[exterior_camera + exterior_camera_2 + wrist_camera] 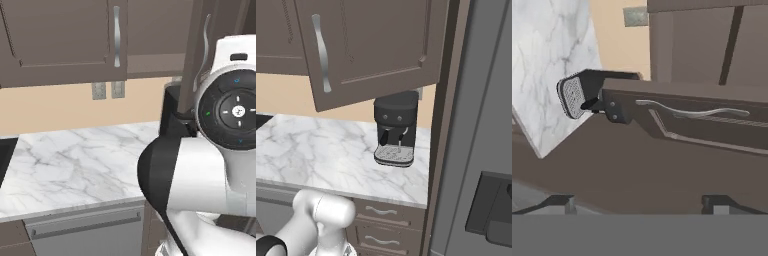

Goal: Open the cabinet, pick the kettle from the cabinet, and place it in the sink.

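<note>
The dark brown cabinet (371,45) hangs over the counter. Its right door stands partly swung out, and the silver handle (321,52) faces the right base view. The left door (60,35) is closed. In the hand view that right door's handle (692,111) lies ahead of my gripper (639,205), some way off. The gripper is open, its two dark fingertips (559,202) wide apart with nothing between them. The kettle is hidden. A black corner of the sink (4,160) shows at the counter's left end.
A black coffee machine (396,130) stands on the white marble counter (75,170) under the right door. Two wall outlets (107,90) sit on the beige wall. A grey front with a bar handle (85,225) and drawers (386,215) lie below. A tall grey panel (486,100) rises at the right.
</note>
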